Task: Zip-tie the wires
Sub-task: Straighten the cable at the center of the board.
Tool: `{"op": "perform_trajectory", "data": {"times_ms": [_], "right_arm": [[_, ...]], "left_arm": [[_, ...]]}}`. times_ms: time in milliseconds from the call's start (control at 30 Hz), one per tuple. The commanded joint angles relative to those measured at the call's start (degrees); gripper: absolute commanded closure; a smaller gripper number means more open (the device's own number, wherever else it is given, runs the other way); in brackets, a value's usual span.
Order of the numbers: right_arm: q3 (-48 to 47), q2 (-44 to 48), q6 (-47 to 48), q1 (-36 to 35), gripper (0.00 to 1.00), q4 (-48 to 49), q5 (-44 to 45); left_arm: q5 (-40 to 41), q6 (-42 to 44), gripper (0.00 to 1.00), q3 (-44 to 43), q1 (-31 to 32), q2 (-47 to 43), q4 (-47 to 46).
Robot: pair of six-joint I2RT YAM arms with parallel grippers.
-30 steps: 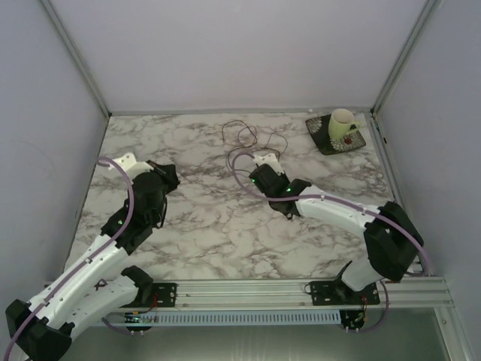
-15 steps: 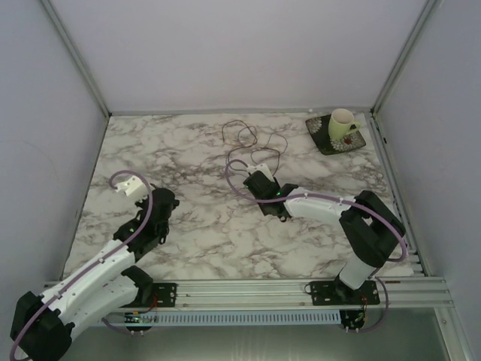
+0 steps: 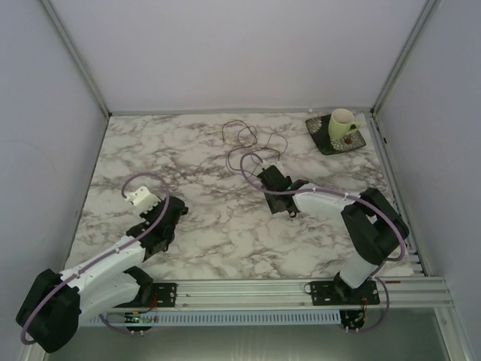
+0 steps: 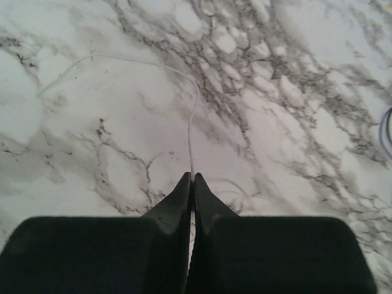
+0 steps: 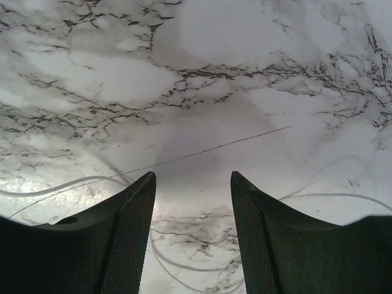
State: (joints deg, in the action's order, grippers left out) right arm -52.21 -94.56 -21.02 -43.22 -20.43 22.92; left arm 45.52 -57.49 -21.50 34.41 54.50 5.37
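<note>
The wires [image 3: 252, 138] lie in thin dark loose loops at the back middle of the marble table. My right gripper [image 3: 264, 174] is open just in front of them. In the right wrist view the right gripper [image 5: 193, 177] hovers low over the table, with one thin dark strand [image 5: 208, 150] running across just beyond its fingertips and nothing between the jaws. My left gripper [image 3: 174, 213] sits low at the near left. In the left wrist view the left gripper [image 4: 191, 177] is shut on a thin white zip tie [image 4: 191, 116] that curves away to the upper left.
A cream mug [image 3: 342, 122] stands on a dark patterned saucer [image 3: 331, 144] at the back right corner. Pale thin strands [image 5: 58, 185] lie on the marble near the right fingers. Grey walls close in the table on three sides.
My left arm has drawn back toward the near edge, carrying its gripper nearer and slightly right. My right arm has folded its elbow in, while its gripper stays by the wires.
</note>
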Motion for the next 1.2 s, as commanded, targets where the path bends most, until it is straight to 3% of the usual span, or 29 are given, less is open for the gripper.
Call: {"op": "perform_trajectory", "data": {"times_ms": [0, 500, 833, 967, 1167], "right_arm": [[1.30, 1.14, 0.13, 2.33, 0.47, 0.08, -1.61], [-3.97, 4.36, -1.19, 4.77, 0.33, -2.73, -5.64], [-11.58, 9.18, -0.78, 8.60, 0.27, -3.47, -10.54], [-15.76, 6.29, 0.14, 10.89, 0.27, -1.57, -12.86], [-22.74, -1.76, -0.17, 14.64, 0.27, 3.97, -14.12]], "left_arm": [[0.40, -1.99, 1.00, 1.34, -0.55, 2.19, -2.60], [-2.72, -4.70, 0.53, 3.37, -2.95, 3.46, -1.83], [-2.34, 3.11, 0.12, -7.17, -4.48, -2.54, 5.03], [-3.65, 7.46, 0.05, -11.73, -4.80, -3.01, 5.14], [-10.70, 18.64, 0.04, -18.87, -5.23, -0.08, 1.23]]}}
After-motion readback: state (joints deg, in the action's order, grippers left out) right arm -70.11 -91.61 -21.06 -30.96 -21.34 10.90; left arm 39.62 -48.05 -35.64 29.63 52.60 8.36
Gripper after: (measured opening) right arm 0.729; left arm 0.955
